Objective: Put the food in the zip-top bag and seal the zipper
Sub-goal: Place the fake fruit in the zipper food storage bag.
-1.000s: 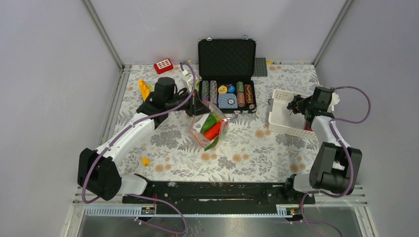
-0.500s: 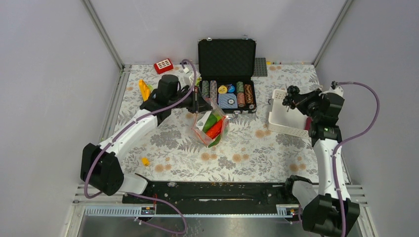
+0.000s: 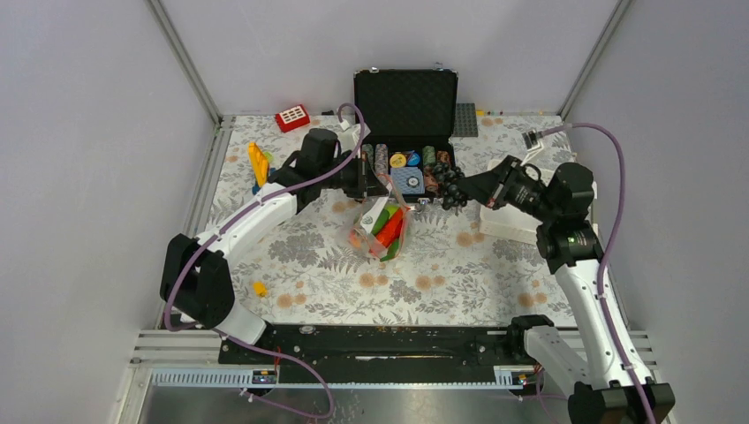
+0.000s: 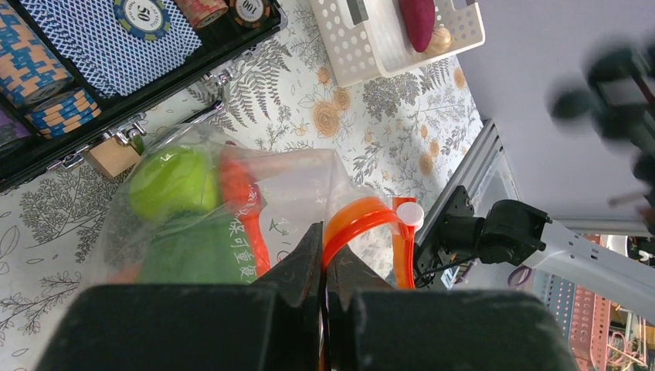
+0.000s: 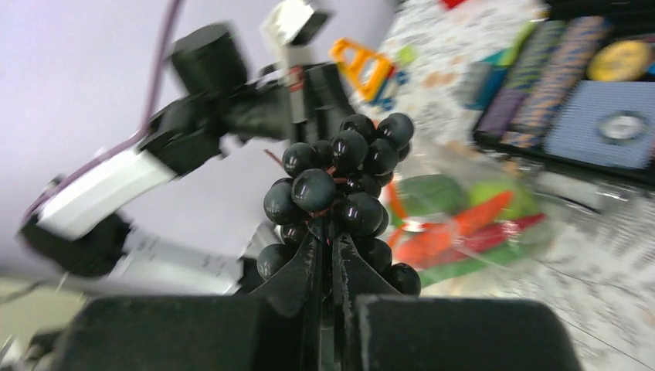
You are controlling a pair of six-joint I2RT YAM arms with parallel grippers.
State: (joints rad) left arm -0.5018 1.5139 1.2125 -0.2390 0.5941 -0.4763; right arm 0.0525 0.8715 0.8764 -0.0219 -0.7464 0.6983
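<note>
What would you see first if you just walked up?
A bunch of black toy grapes, held up by the right gripper, sits close to the open poker chip case. To their left, the left gripper pinches the orange-red zipper of a clear bag holding green and orange food.

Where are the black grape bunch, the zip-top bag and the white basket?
black grape bunch (image 5: 315, 190): right wrist view, on a front grape mid-cluster.
zip-top bag (image 4: 297, 179): left wrist view, on clear film near its mouth.
white basket (image 4: 347, 42): left wrist view, on its perforated wall.
</note>
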